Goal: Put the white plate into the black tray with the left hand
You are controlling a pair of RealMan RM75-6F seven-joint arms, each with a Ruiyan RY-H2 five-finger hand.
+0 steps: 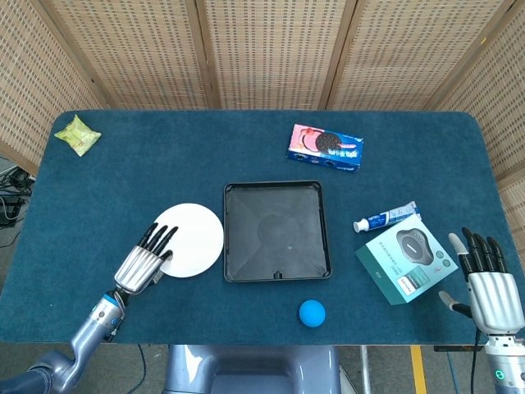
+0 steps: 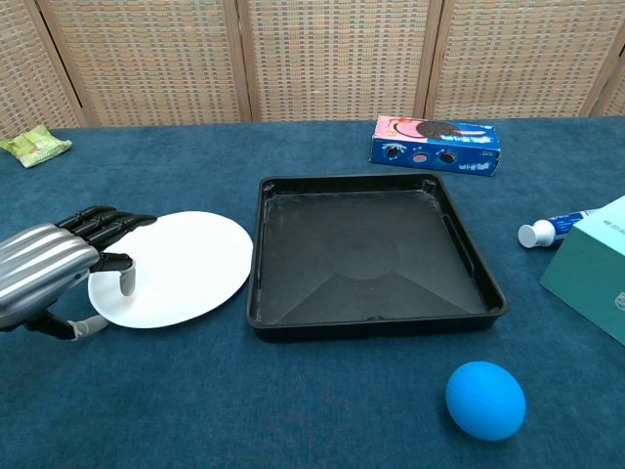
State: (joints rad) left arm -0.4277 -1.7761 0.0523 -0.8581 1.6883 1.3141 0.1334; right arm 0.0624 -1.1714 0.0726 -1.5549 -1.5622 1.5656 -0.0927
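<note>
The white plate (image 1: 193, 238) (image 2: 186, 266) lies flat on the blue table, just left of the empty black tray (image 1: 233, 246) (image 2: 376, 321). My left hand (image 1: 145, 258) (image 2: 51, 275) is at the plate's near-left rim. Its fingers (image 2: 109, 223) reach over the rim, one fingertip bends down onto the plate, and the thumb (image 2: 86, 326) sits just outside the edge, low by the table. The plate is not lifted. My right hand (image 1: 487, 284) hovers well above the table's front right corner, fingers spread, holding nothing; the chest view does not show it.
A blue ball (image 1: 312, 313) (image 2: 485, 400) lies in front of the tray. A teal box (image 1: 405, 258) and a toothpaste tube (image 1: 385, 218) are to its right, a cookie box (image 1: 326, 148) behind it, a green packet (image 1: 78, 134) at the far left corner.
</note>
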